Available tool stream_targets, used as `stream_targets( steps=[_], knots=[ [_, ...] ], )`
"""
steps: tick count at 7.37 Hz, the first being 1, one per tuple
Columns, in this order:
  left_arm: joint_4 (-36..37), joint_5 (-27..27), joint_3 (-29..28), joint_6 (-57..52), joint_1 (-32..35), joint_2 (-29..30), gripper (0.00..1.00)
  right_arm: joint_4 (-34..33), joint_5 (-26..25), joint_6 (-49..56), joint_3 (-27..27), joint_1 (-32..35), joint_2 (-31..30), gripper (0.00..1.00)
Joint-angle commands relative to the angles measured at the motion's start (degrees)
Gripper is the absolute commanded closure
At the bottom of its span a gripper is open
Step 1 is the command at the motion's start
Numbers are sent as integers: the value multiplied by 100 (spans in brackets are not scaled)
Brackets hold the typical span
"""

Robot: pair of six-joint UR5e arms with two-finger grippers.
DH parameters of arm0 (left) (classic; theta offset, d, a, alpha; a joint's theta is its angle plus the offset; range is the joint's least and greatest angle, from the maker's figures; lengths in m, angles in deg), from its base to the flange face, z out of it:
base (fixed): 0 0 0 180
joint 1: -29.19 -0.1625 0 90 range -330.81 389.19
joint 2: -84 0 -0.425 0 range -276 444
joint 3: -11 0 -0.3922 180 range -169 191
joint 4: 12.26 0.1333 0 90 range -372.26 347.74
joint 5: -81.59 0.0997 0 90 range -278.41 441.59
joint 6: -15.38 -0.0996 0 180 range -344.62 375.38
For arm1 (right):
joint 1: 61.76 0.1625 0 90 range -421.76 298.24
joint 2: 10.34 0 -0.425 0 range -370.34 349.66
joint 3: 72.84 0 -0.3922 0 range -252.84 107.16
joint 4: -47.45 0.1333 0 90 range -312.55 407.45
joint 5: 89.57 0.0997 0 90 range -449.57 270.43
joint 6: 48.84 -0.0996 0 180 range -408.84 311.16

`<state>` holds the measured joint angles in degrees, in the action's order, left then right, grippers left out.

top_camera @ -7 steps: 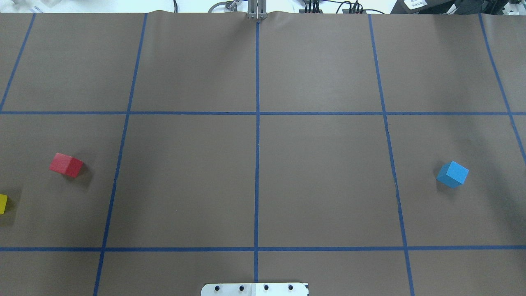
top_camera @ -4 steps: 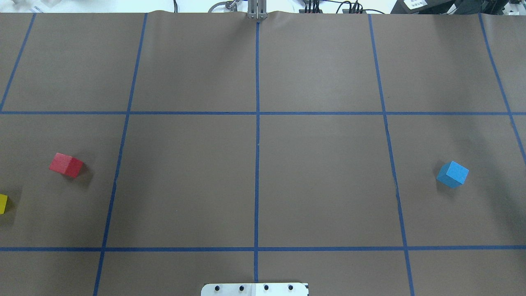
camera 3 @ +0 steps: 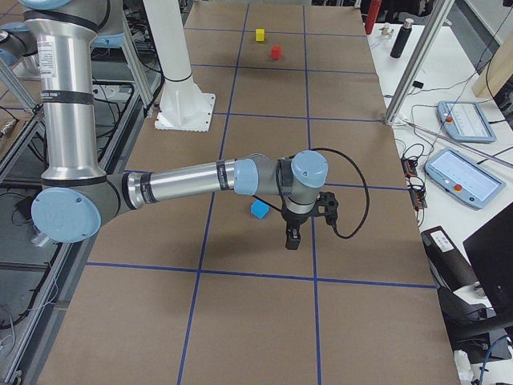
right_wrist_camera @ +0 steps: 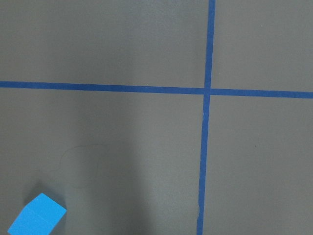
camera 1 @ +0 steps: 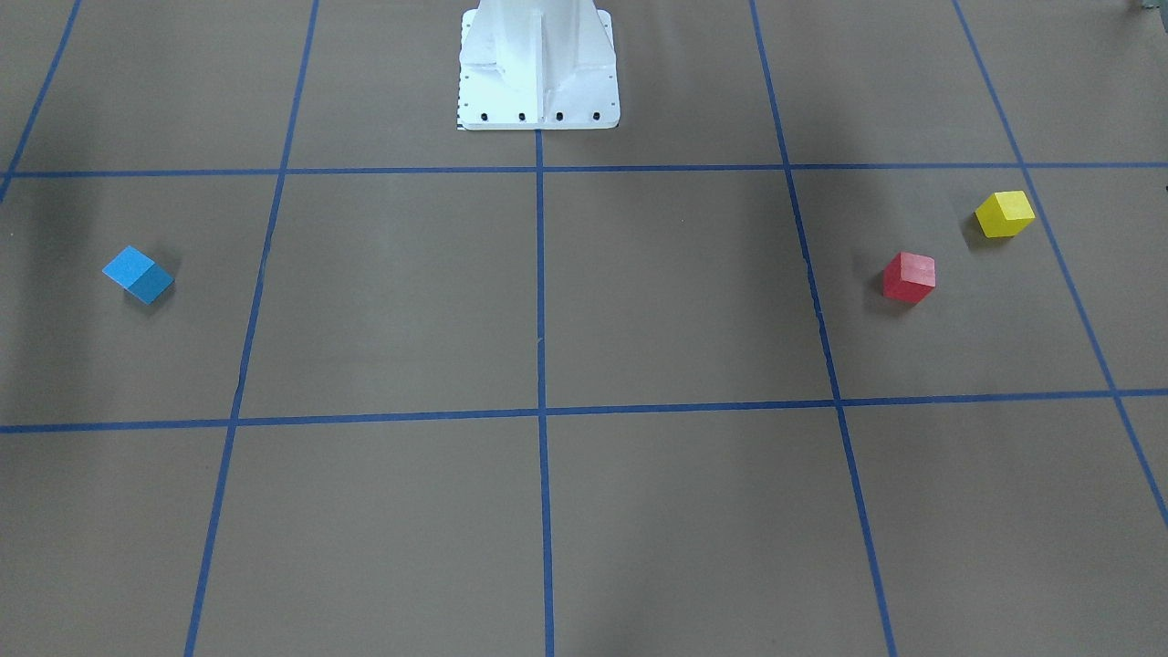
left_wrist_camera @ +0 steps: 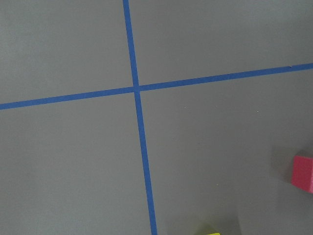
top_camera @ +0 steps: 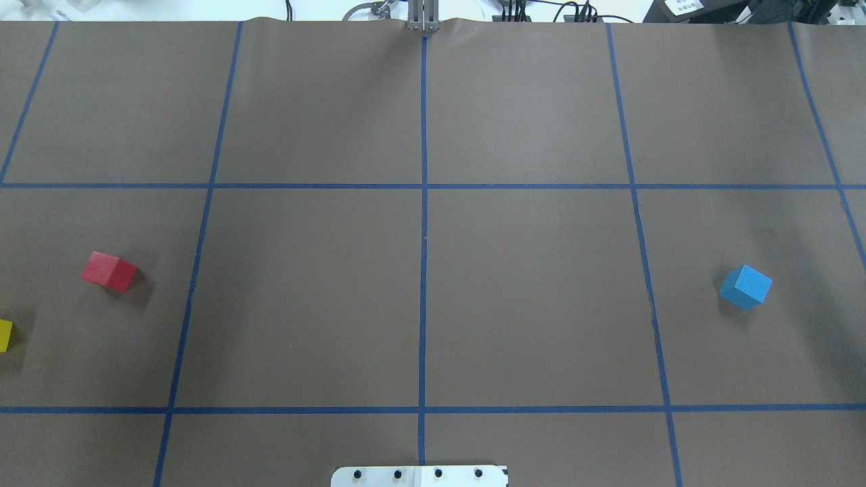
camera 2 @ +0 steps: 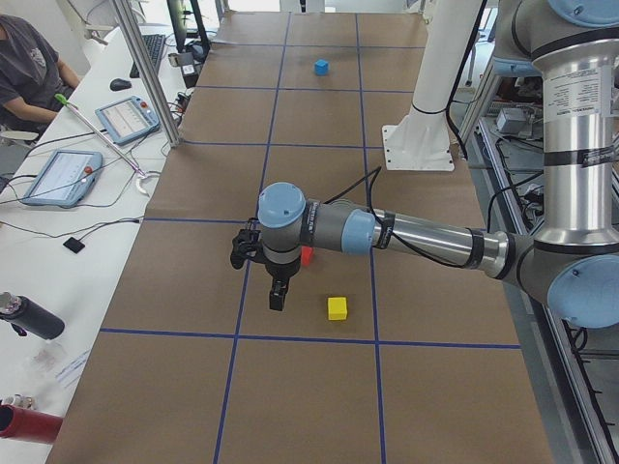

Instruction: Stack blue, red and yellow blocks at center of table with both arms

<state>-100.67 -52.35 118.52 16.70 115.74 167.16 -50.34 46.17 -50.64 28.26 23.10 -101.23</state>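
The red block (top_camera: 109, 271) and the yellow block (top_camera: 5, 335) lie at the table's left side, the yellow one cut by the view's edge. The blue block (top_camera: 745, 287) lies at the far right. In the front view they show as blue (camera 1: 138, 275), red (camera 1: 910, 276) and yellow (camera 1: 1004, 213). My left gripper (camera 2: 278, 296) hangs above the table next to the red block (camera 2: 307, 255) and near the yellow block (camera 2: 337, 308). My right gripper (camera 3: 293, 239) hangs next to the blue block (camera 3: 259, 209). I cannot tell whether either is open or shut.
The white robot base (camera 1: 538, 64) stands at the table's near-middle edge. Blue tape lines grid the brown table cover (top_camera: 528, 291). A side bench with tablets (camera 2: 60, 176) and a seated person (camera 2: 29, 68) lies beyond the table's far edge.
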Motion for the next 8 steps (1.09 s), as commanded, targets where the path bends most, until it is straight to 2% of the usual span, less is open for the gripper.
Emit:
stream_targets(
  steps=[1, 2, 4, 6, 7, 8],
  knots=[
    [-1, -9, -3, 0, -7, -1, 0, 883, 118, -362, -20, -301, -385, 0],
    [-1, -9, 6, 0, -7, -1, 0, 980, 84, -1609, 84, -817, -377, 0],
    [-10, -9, 15, -9, -7, -1, 0, 1934, -153, -3075, 165, -1583, -507, 0],
    [-10, -9, 15, 0, -7, -1, 0, 2989, -329, -4087, 165, -2033, -762, 0],
    [-1, -9, 15, 0, -7, -1, 0, 3490, -608, -4161, 173, -2391, -955, 0],
    [-1, -9, 15, 0, -7, -1, 0, 3686, -785, -4345, 182, -2578, -1044, 1]
  ],
)
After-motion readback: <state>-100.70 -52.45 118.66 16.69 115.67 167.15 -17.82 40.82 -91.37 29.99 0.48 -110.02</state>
